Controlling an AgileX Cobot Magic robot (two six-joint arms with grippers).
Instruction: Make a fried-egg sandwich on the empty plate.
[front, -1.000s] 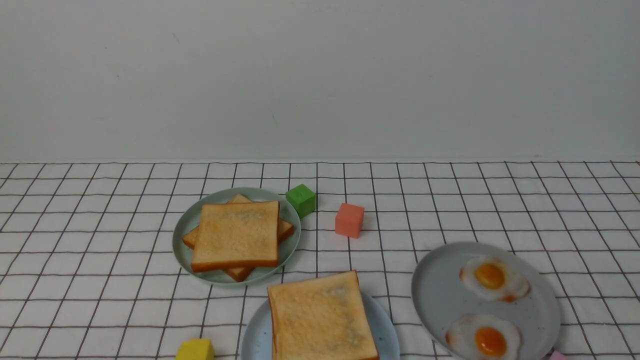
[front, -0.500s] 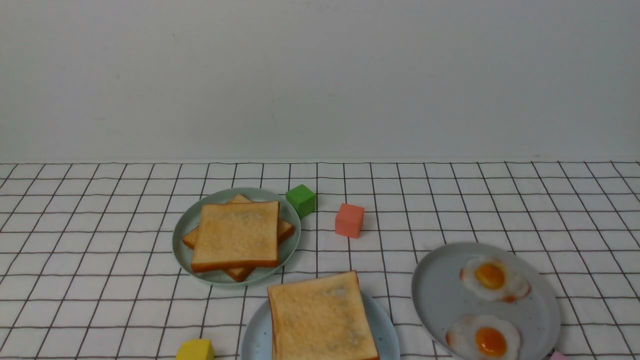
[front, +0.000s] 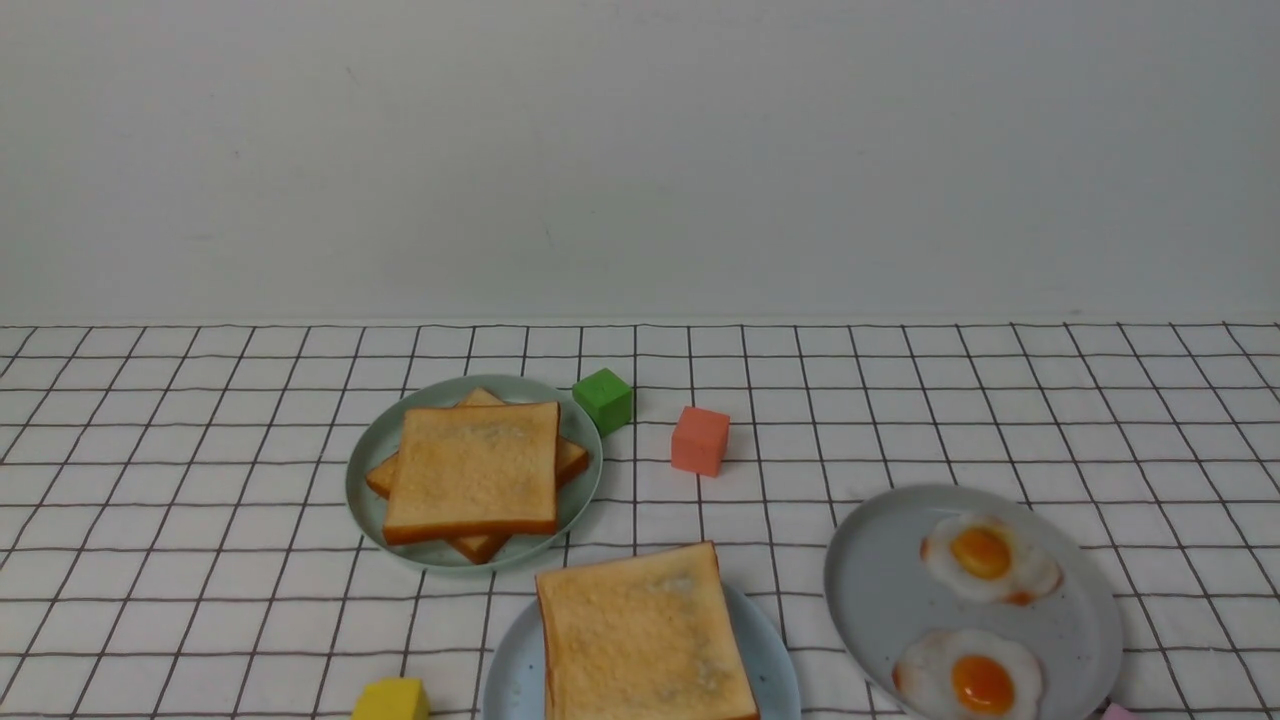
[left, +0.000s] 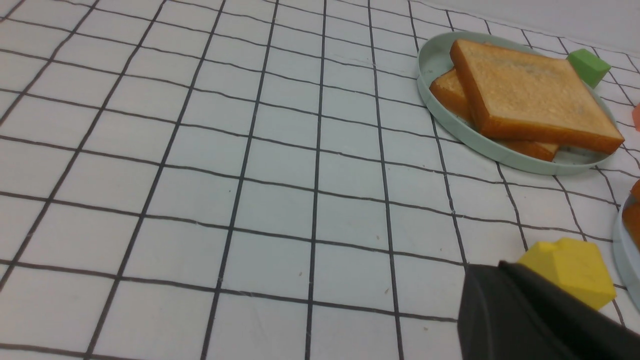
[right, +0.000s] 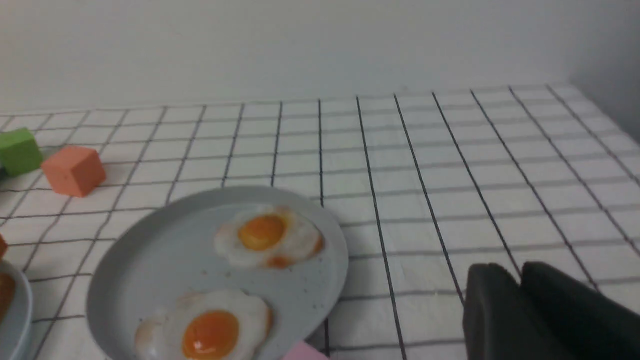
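The pale blue plate (front: 515, 670) sits at the front centre with two golden toast slices stacked on it. Two fried eggs (front: 988, 555) (front: 968, 678) lie on the grey plate (front: 880, 590) to its right. No arm shows in the front view. In the left wrist view my left gripper (left: 495, 267) has its dark fingers pressed together, empty, just in front of a yellow block (left: 570, 270). My right gripper (right: 520, 270) hangs to the right of the grey plate (right: 150, 270), with a narrow gap between its fingertips and nothing in it.
A sage-green plate (front: 375, 450) at the left holds a stack of toast (front: 475, 470). A green cube (front: 602, 398) and a salmon cube (front: 699, 439) stand behind the plates. A pink block (front: 1115, 712) peeks in at the front right edge. A checked cloth covers the table.
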